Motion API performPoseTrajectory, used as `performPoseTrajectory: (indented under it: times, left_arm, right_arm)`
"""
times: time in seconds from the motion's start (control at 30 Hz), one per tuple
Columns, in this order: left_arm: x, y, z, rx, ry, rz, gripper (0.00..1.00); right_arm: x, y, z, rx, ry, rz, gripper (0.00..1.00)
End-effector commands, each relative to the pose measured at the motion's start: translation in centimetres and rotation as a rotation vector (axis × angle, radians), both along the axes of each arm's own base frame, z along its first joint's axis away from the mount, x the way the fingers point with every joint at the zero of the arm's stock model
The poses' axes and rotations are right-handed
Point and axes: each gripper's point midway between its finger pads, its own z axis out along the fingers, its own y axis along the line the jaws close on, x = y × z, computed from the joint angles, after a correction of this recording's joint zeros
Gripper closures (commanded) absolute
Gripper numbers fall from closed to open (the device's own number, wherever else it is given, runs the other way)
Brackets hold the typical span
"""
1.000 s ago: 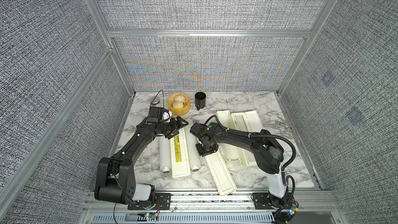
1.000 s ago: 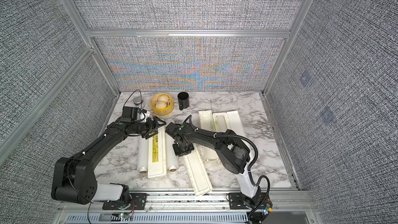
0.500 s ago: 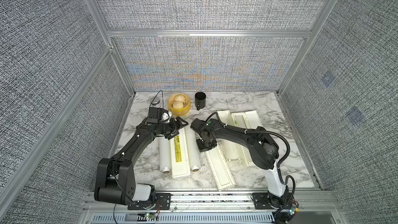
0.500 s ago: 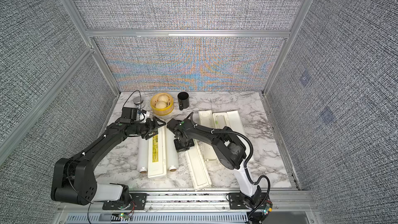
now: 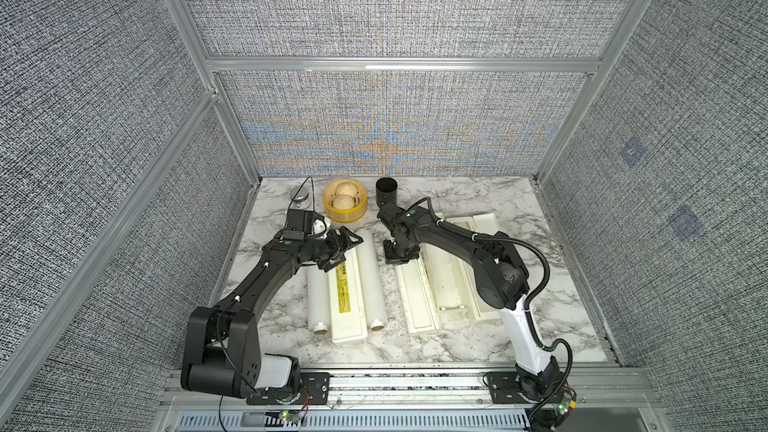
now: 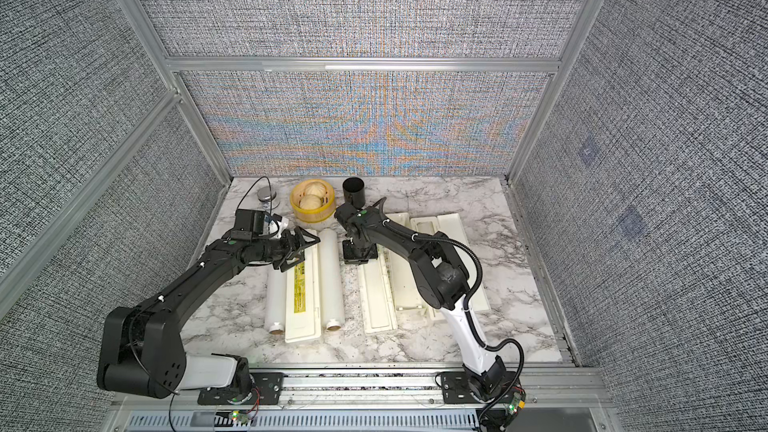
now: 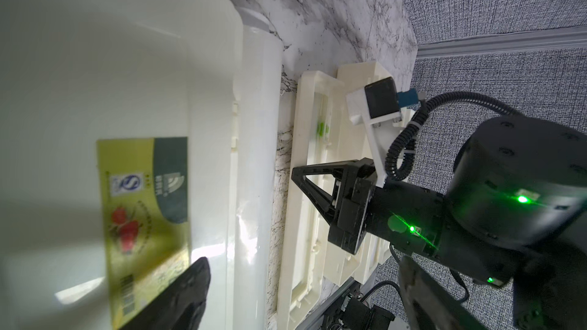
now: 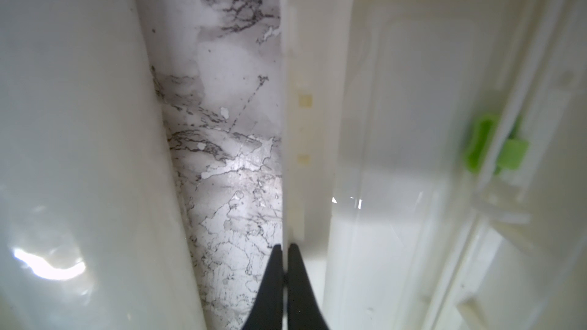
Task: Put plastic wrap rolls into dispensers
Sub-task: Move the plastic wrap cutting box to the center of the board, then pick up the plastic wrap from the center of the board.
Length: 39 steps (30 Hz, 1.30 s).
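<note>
Found right gripper [image 8: 283, 249] fingers pressed together at open dispenser [image 8: 293, 100] rim, left gripper [image 5: 344, 252] spread wide. Noted plastic wrap roll [image 5: 368, 276] between them, lengthwise alongside.

I'm standing at a robotics lab test cell: grey woven fabric panels [image 5: 386, 6] in an aluminium frame [image 5: 399, 64] box in a small marble-patterned tabletop [image 5: 469, 197]. The left arm [image 5: 266, 280] and right arm [image 5: 453, 238] are bolted to a metal rail [image 5: 415, 382] at the front, with exposed cables [image 5: 544, 268] and a lit circuit board [image 5: 563, 407]. A steamer basket [image 5: 345, 216] and black cup [image 5: 386, 191] sit at the back.
</note>
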Motion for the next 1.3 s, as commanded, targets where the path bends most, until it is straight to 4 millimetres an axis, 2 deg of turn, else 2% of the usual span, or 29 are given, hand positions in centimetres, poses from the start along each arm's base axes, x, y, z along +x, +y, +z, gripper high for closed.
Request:
performPoseTrajectory:
  times: [0.0,0.1,0.17,0.3,0.47,0.8,1.0,1.27]
  left_arm:
    - [-0.1,-0.3,0.3,0.000,-0.007,-0.002,0.09]
    - [-0.4,-1.4,0.3,0.022,-0.001,-0.027,0.09]
    - [-0.7,-2.3,0.0,0.059,0.013,-0.053,0.09]
    - [-1.4,-3.6,-1.2,0.165,0.050,-0.090,0.10]
    - [-2.0,-5.3,-2.3,0.336,0.069,-0.153,0.10]
    - [-3.4,-3.9,-6.6,0.686,0.166,-0.134,0.10]
    - [-4.0,-5.0,-9.1,0.750,0.212,-0.150,0.09]
    - [-4.7,-6.1,-11.5,0.777,0.270,-0.182,0.10]
  right_arm:
    - [0.3,0.6,1.5,0.071,-0.018,-0.019,0.77]
    - [0.1,0.0,3.2,0.097,-0.050,-0.019,0.60]
    - [-0.1,-0.8,4.3,0.113,-0.071,-0.024,0.57]
    - [-0.9,-2.7,6.3,0.151,-0.113,-0.041,0.56]
    - [-2.3,-5.1,6.3,0.174,-0.122,-0.054,0.56]
    - [-4.7,-9.3,7.4,0.237,-0.167,-0.081,0.55]
    - [-5.4,-10.9,8.1,0.266,-0.188,-0.087,0.55]
    - [-6.1,-11.8,8.7,0.284,-0.203,-0.087,0.55]
